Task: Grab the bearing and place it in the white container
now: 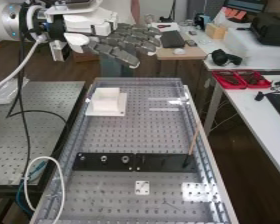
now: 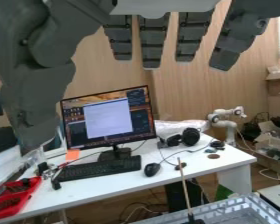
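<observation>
The hand (image 1: 124, 42) is held in the air beyond the far end of the bench, its fingers straight and spread, holding nothing. In the wrist view the hand (image 2: 152, 42) hangs with extended fingers and the thumb at one side. On the black plate (image 1: 91, 162) across the bench sit several small round metal parts; the largest looks like the bearing (image 1: 125, 159). A white container (image 1: 106, 100) stands on a pale base near the bench's far left corner. The hand is well above and beyond both.
A thin wooden stick (image 1: 194, 142) rises from the black plate's right end. Nearer lies a small white plate (image 1: 142, 188) with holes. Raised rails (image 1: 207, 150) edge the bench. To the right, a white table (image 1: 247, 107) carries red trays (image 1: 240, 79); cables (image 1: 57, 172) hang at the left.
</observation>
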You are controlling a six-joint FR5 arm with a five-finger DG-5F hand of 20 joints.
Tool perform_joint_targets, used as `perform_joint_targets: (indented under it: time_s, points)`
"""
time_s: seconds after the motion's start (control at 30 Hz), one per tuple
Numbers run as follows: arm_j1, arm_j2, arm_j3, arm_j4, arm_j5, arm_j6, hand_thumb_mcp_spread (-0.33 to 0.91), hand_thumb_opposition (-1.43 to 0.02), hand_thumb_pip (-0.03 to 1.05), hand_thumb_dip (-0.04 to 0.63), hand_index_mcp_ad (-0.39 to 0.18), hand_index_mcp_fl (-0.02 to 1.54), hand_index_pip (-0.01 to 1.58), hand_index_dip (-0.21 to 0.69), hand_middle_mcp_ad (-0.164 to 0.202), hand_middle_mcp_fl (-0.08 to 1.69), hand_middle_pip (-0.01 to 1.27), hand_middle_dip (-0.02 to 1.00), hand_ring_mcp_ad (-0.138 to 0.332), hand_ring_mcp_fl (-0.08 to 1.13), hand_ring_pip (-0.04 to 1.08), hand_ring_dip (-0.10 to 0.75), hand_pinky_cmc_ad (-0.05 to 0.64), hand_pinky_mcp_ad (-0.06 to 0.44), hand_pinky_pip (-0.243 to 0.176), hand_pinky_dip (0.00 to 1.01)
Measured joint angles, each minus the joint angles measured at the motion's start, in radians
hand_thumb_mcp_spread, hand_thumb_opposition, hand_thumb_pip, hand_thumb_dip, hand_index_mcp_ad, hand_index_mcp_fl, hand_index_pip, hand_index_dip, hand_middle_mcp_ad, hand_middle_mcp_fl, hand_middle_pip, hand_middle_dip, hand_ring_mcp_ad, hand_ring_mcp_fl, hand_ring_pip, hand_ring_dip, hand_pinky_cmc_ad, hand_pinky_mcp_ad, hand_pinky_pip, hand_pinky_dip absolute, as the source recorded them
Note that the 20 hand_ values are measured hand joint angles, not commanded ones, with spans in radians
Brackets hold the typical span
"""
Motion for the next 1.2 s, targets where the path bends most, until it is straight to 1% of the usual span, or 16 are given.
perform_joint_targets:
  time_s: [0.2,0.27,0.33,0.4,0.43,0.5,0.6,0.67,0.73,0.8,0.87,0.93,1.03,1.07,1.13,1.2]
  points:
    - [0.001,0.0,-0.046,0.043,0.04,0.034,0.34,-0.72,0.46,0.159,-0.056,0.06,0.1,0.105,0.059,0.04,0.13,0.17,0.147,0.0,0.1,0.075,0.33,0.257,-0.063,0.19]
    - [0.002,-0.002,-0.063,0.058,0.058,0.046,0.35,-0.72,0.47,0.164,-0.056,0.11,0.11,0.105,0.059,0.04,0.13,0.17,0.145,0.0,0.1,0.075,0.33,0.257,-0.063,0.19]
    - [0.005,-0.004,-0.077,0.071,0.075,0.051,0.38,-0.72,0.48,0.164,-0.077,0.13,0.15,0.105,0.061,0.04,0.13,0.17,0.145,0.0,0.1,0.075,0.33,0.257,-0.063,0.19]
    - [0.01,-0.007,-0.094,0.087,0.101,0.06,0.37,-0.72,0.48,0.164,-0.089,0.13,0.22,0.105,0.059,0.04,0.13,0.17,0.148,0.0,0.1,0.075,0.33,0.257,-0.063,0.19]
    - [0.01,-0.008,-0.097,0.091,0.106,0.061,0.38,-0.72,0.48,0.175,-0.089,0.15,0.26,0.105,0.059,0.04,0.13,0.17,0.145,0.0,0.1,0.075,0.33,0.257,-0.063,0.19]
    - [0.015,-0.012,-0.113,0.105,0.131,0.074,0.39,-0.72,0.48,0.175,-0.099,0.19,0.38,0.105,0.061,0.04,0.13,0.17,0.145,0.0,0.1,0.072,0.33,0.258,-0.063,0.19]
    - [0.018,-0.019,-0.13,0.127,0.156,0.083,0.39,-0.73,0.48,0.175,-0.101,0.19,0.48,0.105,0.061,0.04,0.13,0.17,0.148,0.0,0.1,0.075,0.33,0.258,-0.061,0.19]
    - [0.018,-0.025,-0.139,0.133,0.163,0.092,0.39,-0.73,0.49,0.182,-0.101,0.21,0.55,0.105,0.061,0.04,0.13,0.17,0.148,0.0,0.09,0.075,0.33,0.258,-0.061,0.18]
    - [0.012,-0.033,-0.149,0.142,0.159,0.102,0.4,-0.74,0.5,0.188,-0.103,0.21,0.66,0.105,0.061,0.04,0.13,0.17,0.148,0.0,0.1,0.075,0.33,0.258,-0.061,0.18]
    - [-0.011,-0.044,-0.16,0.157,0.127,0.106,0.4,-0.74,0.51,0.188,-0.103,0.2,0.76,0.106,0.061,0.04,0.13,0.17,0.147,0.0,0.1,0.075,0.33,0.258,-0.061,0.18]
    - [-0.033,-0.053,-0.167,0.17,0.089,0.105,0.42,-0.74,0.51,0.188,-0.103,0.21,0.82,0.105,0.061,0.04,0.13,0.17,0.147,0.0,0.1,0.075,0.33,0.258,-0.061,0.18]
    - [-0.061,-0.063,-0.173,0.184,0.046,0.104,0.42,-0.76,0.51,0.206,-0.103,0.21,0.9,0.115,0.061,0.04,0.13,0.17,0.147,0.0,0.1,0.075,0.33,0.258,-0.061,0.18]
    - [-0.117,-0.083,-0.178,0.202,-0.033,0.113,0.42,-0.76,0.52,0.206,-0.103,0.18,1.01,0.143,0.061,0.04,0.13,0.17,0.147,0.0,0.1,0.075,0.33,0.258,-0.061,0.18]
    - [-0.137,-0.09,-0.18,0.208,-0.061,0.113,0.42,-0.77,0.53,0.206,-0.103,0.17,1.05,0.14,0.061,0.04,0.13,0.17,0.15,0.0,0.1,0.075,0.33,0.258,-0.061,0.18]
    - [-0.166,-0.1,-0.181,0.22,-0.097,0.113,0.42,-0.77,0.53,0.206,-0.103,0.15,1.1,0.175,0.061,0.04,0.13,0.17,0.147,0.0,0.1,0.075,0.33,0.258,-0.061,0.18]
    - [-0.215,-0.124,-0.181,0.237,-0.161,0.109,0.42,-0.77,0.53,0.206,-0.103,0.15,1.14,0.188,0.061,0.04,0.13,0.17,0.147,0.0,0.1,0.075,0.33,0.257,-0.061,0.18]
